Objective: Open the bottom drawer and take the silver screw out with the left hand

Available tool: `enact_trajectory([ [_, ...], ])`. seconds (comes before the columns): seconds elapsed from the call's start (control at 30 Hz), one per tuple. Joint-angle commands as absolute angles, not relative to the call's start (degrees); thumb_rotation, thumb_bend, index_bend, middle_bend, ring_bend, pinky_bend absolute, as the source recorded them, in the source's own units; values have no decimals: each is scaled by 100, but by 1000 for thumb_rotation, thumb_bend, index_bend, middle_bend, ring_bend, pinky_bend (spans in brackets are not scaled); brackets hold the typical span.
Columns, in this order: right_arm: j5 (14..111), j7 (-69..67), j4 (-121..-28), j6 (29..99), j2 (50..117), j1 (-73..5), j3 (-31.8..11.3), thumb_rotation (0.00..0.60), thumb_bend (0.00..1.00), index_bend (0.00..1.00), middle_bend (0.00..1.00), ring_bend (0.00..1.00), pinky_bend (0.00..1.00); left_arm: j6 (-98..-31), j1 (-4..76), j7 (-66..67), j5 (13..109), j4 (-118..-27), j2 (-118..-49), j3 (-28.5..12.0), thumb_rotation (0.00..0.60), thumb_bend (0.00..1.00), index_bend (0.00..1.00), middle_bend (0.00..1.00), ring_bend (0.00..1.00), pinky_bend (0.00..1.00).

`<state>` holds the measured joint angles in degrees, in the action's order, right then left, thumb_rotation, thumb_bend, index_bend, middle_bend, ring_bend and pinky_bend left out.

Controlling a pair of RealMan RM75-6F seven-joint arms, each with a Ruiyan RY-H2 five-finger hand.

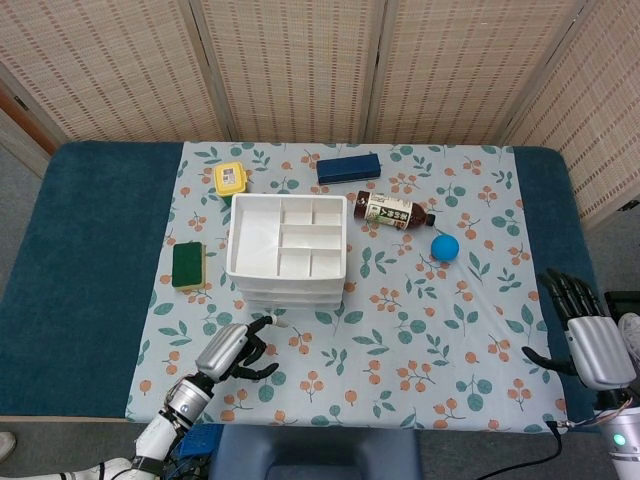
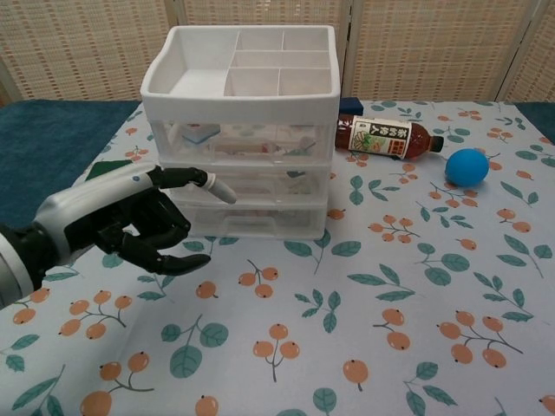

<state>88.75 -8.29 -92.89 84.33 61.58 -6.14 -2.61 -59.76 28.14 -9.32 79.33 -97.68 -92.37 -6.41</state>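
Observation:
A white drawer unit [image 1: 287, 250] [image 2: 241, 130] with a divided open tray on top stands on the floral cloth; its clear drawers are all pushed in. The bottom drawer [image 2: 251, 219] sits closed at cloth level. The silver screw cannot be made out through the drawer fronts. My left hand [image 1: 234, 353] [image 2: 121, 224] hovers in front of the unit's lower left corner, one finger stretched toward the drawers and the others curled, holding nothing. My right hand [image 1: 588, 335] is held still above the table's right edge, fingers spread and empty.
A brown drink bottle [image 1: 392, 211] [image 2: 384, 138] lies right of the unit, with a blue ball [image 1: 445, 247] [image 2: 467, 165] beside it. A green sponge [image 1: 187, 264], a yellow box [image 1: 230, 178] and a dark blue case [image 1: 348, 167] lie around the unit.

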Motion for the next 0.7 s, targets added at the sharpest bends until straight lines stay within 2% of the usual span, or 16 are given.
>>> enact_trajectory([
  [0.03,8878,-827,-9286,8429,6161,-615,-262,600,130,0,0,0,0,-5875,2899,-962,7705,-9706,-9471,-724,600,265,211,947,947,1000],
  [0.23,8876,-838,-9271,8425,6179,-612,-262,600,131,0,0,0,0,-5885,2914,-1127,7195,-9673,-9980,-923,600,265,151,957,958,1000],
  [0.7,8858,-834,-9268,8437,6173,-589,-268,600,131,0,0,0,0,-5813,2810,-1898,6424,-9368,-10931,-1182,600,265,131,957,958,1000],
])
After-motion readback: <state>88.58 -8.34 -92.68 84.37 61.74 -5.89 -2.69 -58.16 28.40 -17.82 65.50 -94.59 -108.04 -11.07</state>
